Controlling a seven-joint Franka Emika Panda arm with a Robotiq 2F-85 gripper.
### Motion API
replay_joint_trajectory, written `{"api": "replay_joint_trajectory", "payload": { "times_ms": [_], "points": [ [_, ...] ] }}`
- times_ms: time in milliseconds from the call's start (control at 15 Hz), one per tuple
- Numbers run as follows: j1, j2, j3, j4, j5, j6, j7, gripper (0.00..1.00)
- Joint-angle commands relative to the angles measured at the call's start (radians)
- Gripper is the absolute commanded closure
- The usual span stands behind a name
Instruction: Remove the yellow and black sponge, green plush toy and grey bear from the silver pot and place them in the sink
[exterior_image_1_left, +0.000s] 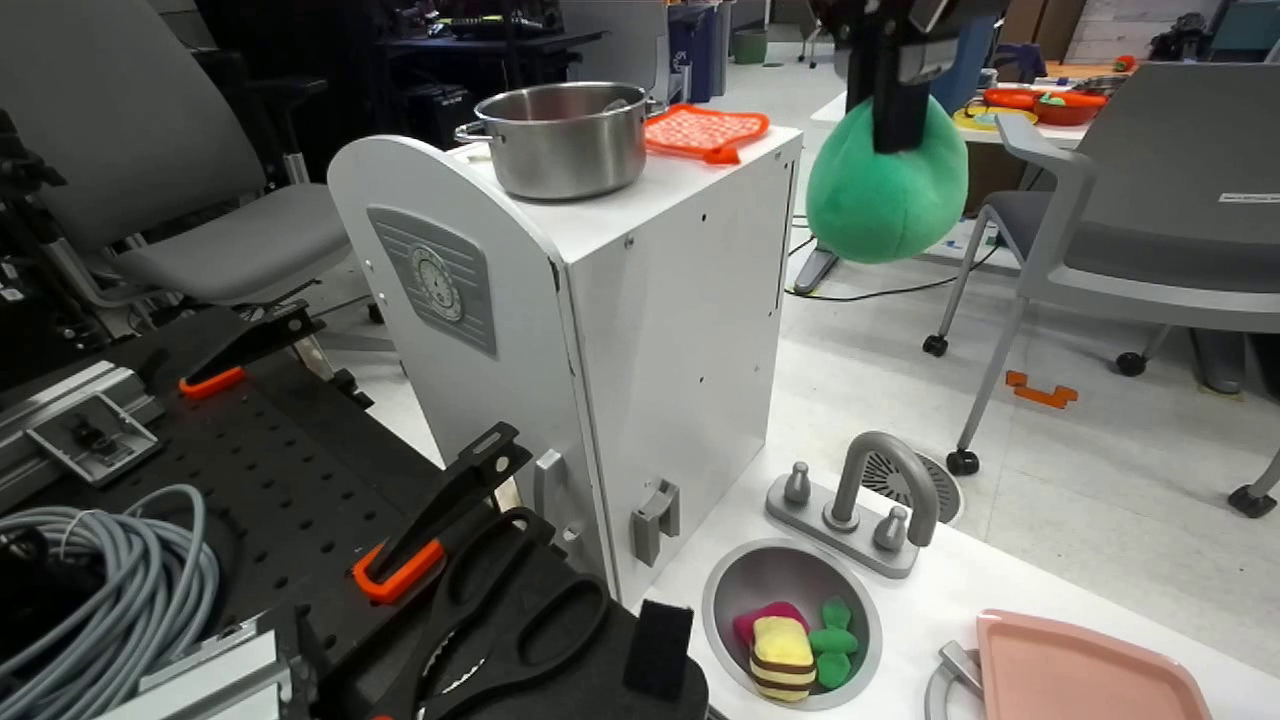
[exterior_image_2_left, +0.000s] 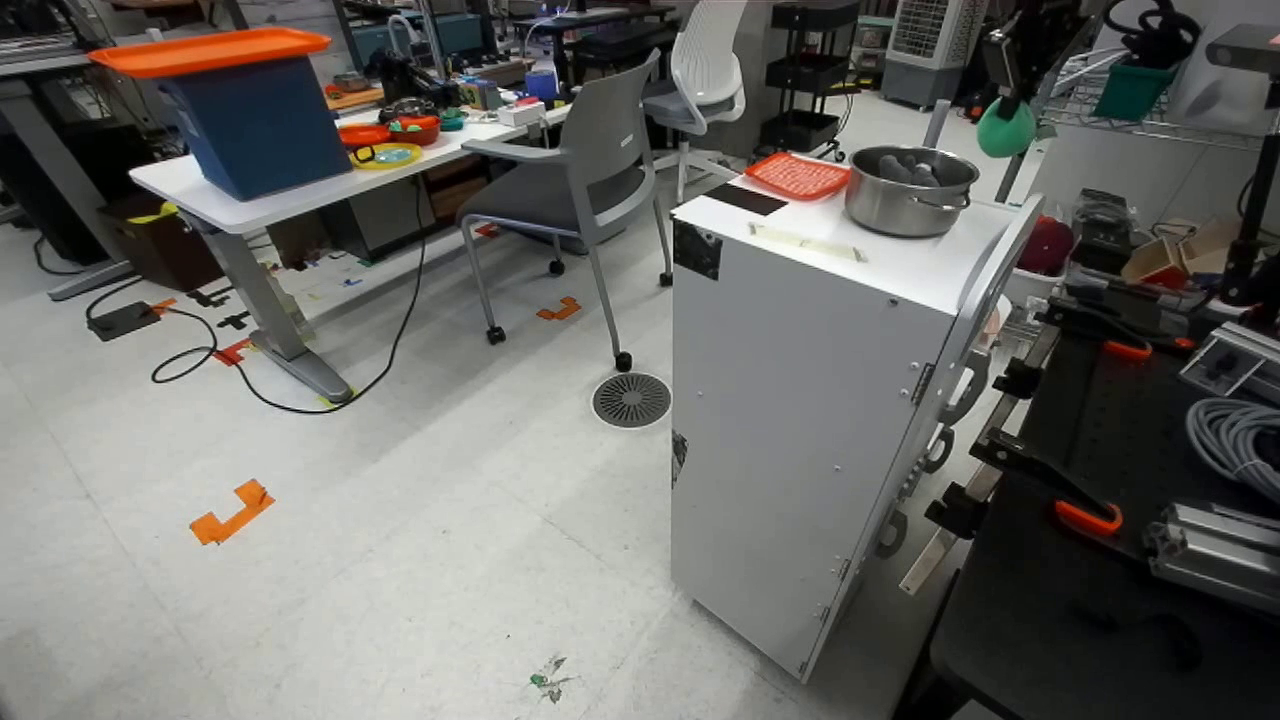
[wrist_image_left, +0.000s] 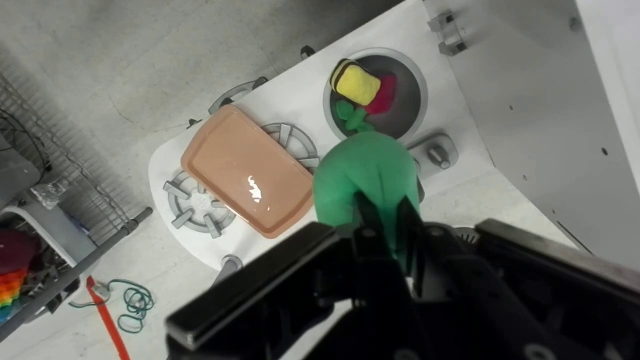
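My gripper (exterior_image_1_left: 900, 138) is shut on the green plush toy (exterior_image_1_left: 880, 210), a rounded teal-green lump held in the air right of the white cabinet. In the wrist view the fingertips (wrist_image_left: 383, 199) press into the toy (wrist_image_left: 367, 155), with the sink beyond it. The yellow and black sponge (exterior_image_1_left: 782, 648) lies in the sink (exterior_image_1_left: 790, 546); it also shows in the wrist view (wrist_image_left: 356, 85). The silver pot (exterior_image_1_left: 570, 155) stands on the cabinet top. In an exterior view a grey lump (exterior_image_2_left: 915, 173), apparently the grey bear, sits inside the pot (exterior_image_2_left: 905, 207).
A pink-magenta object (exterior_image_1_left: 765, 615) and a small green leafy piece (exterior_image_1_left: 834, 640) share the sink with the sponge. The grey faucet (exterior_image_1_left: 885, 470) rises behind the sink. A salmon-pink tray (wrist_image_left: 250, 170) lies over the burners. The white cabinet (exterior_image_1_left: 680, 300) carries an orange-red slab (exterior_image_1_left: 705, 130).
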Motion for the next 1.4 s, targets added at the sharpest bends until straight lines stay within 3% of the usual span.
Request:
{"api": "replay_joint_trajectory", "payload": {
  "times_ms": [0,400,467,533,1067,1333],
  "points": [
    [-0.018,0.032,0.010,0.011,0.125,0.073,-0.028,0.97],
    [-0.027,0.036,0.044,0.002,0.316,0.151,-0.159,0.97],
    [-0.026,0.034,0.046,0.002,0.327,0.153,-0.172,0.64],
    [-0.026,0.034,0.047,0.002,0.338,0.152,-0.182,0.62],
    [-0.025,0.025,0.052,0.002,0.368,0.147,-0.232,0.05],
    [-0.024,0.024,0.054,0.004,0.375,0.145,-0.246,0.00]
  ]
}}
